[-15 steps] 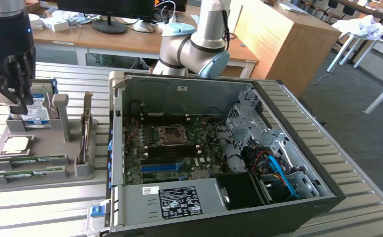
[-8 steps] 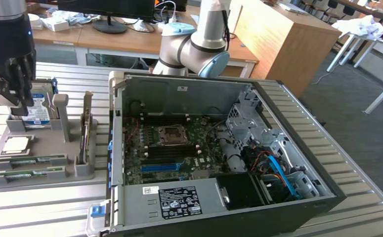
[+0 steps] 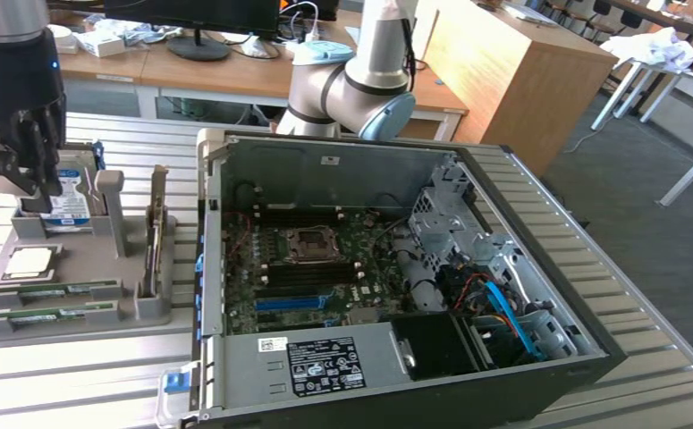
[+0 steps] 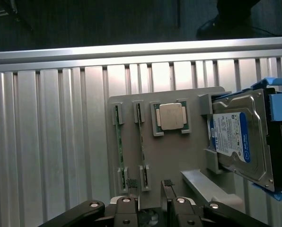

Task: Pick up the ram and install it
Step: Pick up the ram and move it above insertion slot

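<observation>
Tool (image 4: 149, 185), jaws part open and empty, hovers above the grey tray (image 4: 183, 156), where the ram (image 4: 141, 144) stands slotted on edge, presumably leaving its faces free for gripping.

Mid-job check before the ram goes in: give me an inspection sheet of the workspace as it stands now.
Surface: slatted metal table carrying a grey holder tray and an open computer case.
Job's things: two ram sticks lie side by side in the tray's slots, neither picked up; the motherboard is exposed in the case.
Clutter: processor chip and hard drive share the tray.
Gripper: gripper open, holding nothing, hovers above the tray.
Cables: blue and orange cables inside the case.
Surroundings: desks with a monitor and a wooden cabinet behind; a person's leg and shoe seen.
</observation>
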